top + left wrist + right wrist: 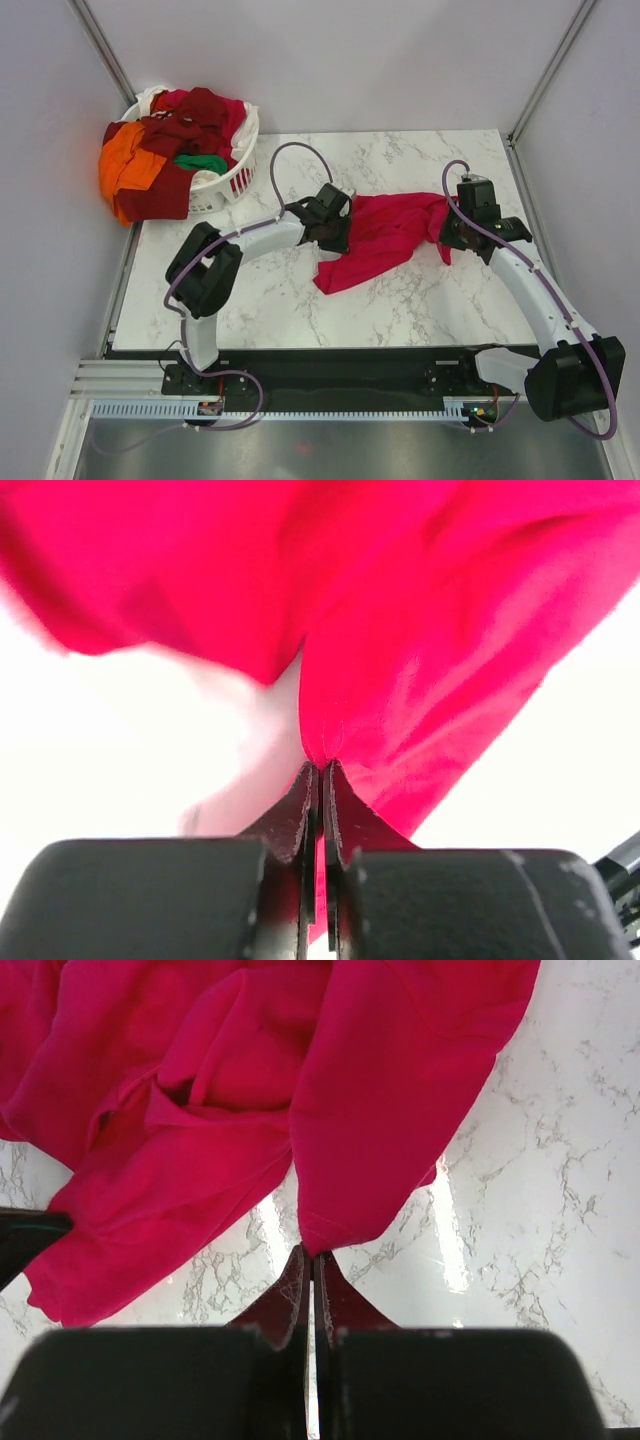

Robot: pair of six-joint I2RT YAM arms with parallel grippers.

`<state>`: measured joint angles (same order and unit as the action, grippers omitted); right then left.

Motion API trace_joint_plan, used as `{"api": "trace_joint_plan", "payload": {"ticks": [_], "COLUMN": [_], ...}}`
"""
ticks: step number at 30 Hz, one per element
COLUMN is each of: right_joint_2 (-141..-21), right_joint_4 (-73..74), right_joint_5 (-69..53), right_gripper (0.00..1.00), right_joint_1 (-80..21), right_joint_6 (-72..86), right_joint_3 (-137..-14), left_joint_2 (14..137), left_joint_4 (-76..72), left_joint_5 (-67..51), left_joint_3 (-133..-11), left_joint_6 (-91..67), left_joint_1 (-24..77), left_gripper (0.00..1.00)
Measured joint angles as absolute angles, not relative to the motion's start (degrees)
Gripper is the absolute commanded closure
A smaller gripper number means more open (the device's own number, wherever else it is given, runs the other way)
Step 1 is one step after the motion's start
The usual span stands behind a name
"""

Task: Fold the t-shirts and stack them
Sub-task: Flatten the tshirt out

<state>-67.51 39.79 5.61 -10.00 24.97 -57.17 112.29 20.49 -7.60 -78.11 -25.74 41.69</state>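
A crimson-pink t-shirt lies bunched between my two grippers over the middle of the marble table. My left gripper is shut on its left edge; in the left wrist view the cloth runs out of the closed jaws. My right gripper is shut on its right edge; in the right wrist view a hem of the shirt is pinched at the fingertips. A loose corner droops toward the table's front. Other shirts, dark maroon, orange and green, lie in the basket.
A white slotted laundry basket stands at the back left corner, with shirts spilling over its left side. White walls close in the table on the left, back and right. Purple cables loop off both arms.
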Motion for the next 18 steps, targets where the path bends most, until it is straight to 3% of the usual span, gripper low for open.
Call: {"api": "trace_joint_plan", "payload": {"ticks": [10,18], "right_joint_2": [-67.3,-67.2], "right_joint_4": [41.3,47.4], "right_joint_5": [4.4,5.7], "right_gripper": [1.00,1.00], "right_joint_1": [-10.0,-9.9], "right_joint_6": [25.2,25.6], "right_joint_3": [-61.1,-82.1], "left_joint_2": [87.8,77.9], "left_joint_4": [27.0,40.4], "left_joint_5": [1.4,7.5], "left_joint_3": [-77.4,-94.6], "left_joint_6": [-23.9,-18.8], "left_joint_1": [42.0,42.0], "left_gripper": [0.98,0.98]}}
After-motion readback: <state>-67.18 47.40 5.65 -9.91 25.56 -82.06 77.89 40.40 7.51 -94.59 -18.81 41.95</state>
